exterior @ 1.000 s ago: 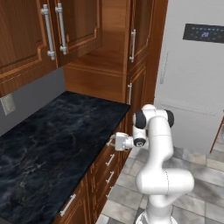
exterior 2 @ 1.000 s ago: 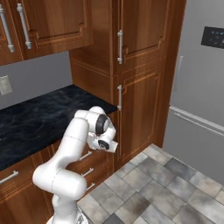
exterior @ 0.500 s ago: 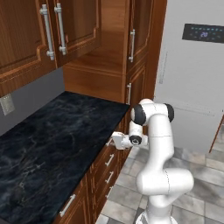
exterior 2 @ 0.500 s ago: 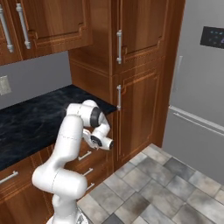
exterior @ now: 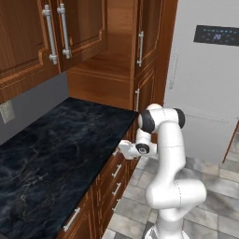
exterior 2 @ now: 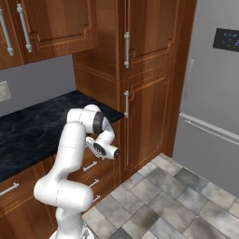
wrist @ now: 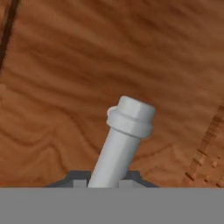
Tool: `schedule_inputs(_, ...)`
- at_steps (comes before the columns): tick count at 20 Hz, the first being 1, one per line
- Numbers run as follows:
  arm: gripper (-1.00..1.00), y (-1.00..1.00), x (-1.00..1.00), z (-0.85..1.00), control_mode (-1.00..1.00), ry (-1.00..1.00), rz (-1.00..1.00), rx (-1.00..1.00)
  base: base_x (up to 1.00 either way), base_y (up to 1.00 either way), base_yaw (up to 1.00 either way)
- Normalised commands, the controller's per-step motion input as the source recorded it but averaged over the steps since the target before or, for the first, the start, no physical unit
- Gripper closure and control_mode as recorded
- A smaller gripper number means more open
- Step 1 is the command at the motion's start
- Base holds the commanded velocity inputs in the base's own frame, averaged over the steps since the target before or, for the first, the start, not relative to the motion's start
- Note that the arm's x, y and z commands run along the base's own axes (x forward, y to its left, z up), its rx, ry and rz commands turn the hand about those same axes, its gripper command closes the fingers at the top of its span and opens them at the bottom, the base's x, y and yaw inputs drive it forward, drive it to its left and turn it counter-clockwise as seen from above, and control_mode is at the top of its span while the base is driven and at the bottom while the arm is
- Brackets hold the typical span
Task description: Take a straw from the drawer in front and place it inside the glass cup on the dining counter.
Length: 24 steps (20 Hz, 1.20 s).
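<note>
My gripper [wrist: 105, 181] is shut on a silver bar handle [wrist: 124, 131], whose round end sticks up between the two dark tips. Behind it is the reddish-brown wooden front of the closed drawer [wrist: 65, 74]. In the left base view the gripper [exterior: 121, 150] is pressed against the top drawer front, just under the edge of a black stone counter [exterior: 51, 149]. I cannot tell whether this is the dining counter. The straw and the glass cup are out of view.
More drawers with silver bar handles [exterior: 116, 171] lie below the hand. A tall wooden cabinet [exterior: 144, 60] stands beyond the counter's end, and a grey refrigerator [exterior: 205, 70] to its right. Upper cabinets [exterior: 42, 42] hang over the counter. The grey tiled floor [exterior 2: 163, 205] is open.
The hand has stayed at the drawer front under the counter's edge. The upper arm links have swung and straightened up, and the jaws have closed in on the handle.
</note>
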Motion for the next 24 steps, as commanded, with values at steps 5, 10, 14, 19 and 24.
schedule_inputs(5,1.0,-0.18,0.02,-0.22,-1.0,0.12,0.0,0.08,0.0,0.0,0.0)
schedule_inputs(10,1.0,-0.58,0.0,-0.37,-1.0,0.1,0.0,0.02,0.0,0.0,0.0)
schedule_inputs(14,1.0,-0.92,-0.09,-0.39,-1.0,0.05,-0.01,0.0,0.0,0.0,0.0)
schedule_inputs(19,1.0,-1.0,-0.17,-0.3,-1.0,0.02,-0.04,0.0,0.0,0.0,0.0)
schedule_inputs(24,1.0,-1.0,-0.26,-0.2,-1.0,0.0,-0.07,-0.02,0.0,0.0,0.0)
